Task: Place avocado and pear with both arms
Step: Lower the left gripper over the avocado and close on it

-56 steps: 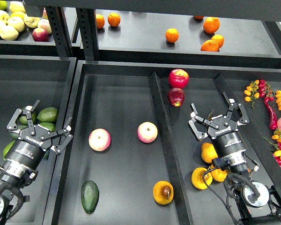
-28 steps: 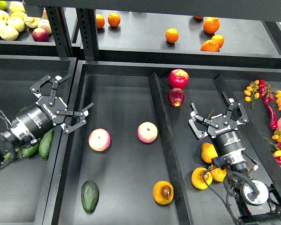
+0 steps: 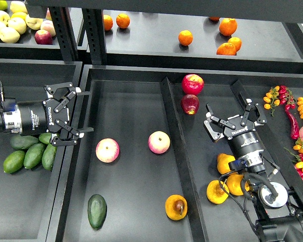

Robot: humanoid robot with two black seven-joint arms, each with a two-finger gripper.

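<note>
The dark green avocado [image 3: 97, 211] lies at the front left of the middle bin. The golden-orange pear [image 3: 176, 207] with a dark brown spot lies at the front right of the same bin. My left gripper [image 3: 81, 110] is open and empty, lying sideways over the wall between the left bin and the middle bin, well behind the avocado. My right gripper [image 3: 235, 116] is open and empty above the right bin, behind and right of the pear.
Two pink-yellow apples [image 3: 107, 150] [image 3: 159, 142] lie mid-bin. Lighter green avocados [image 3: 31, 154] sit in the left bin. Two red apples [image 3: 192, 84] and several golden pears [image 3: 225, 164] lie in the right bin. Oranges [image 3: 185, 38] sit on the back shelf. A divider [image 3: 178, 151] separates the bins.
My left arm has swung up and right from the left bin's avocados to the wall of the middle bin, turning sideways. My right gripper has moved slightly back. The fruit has not moved.
</note>
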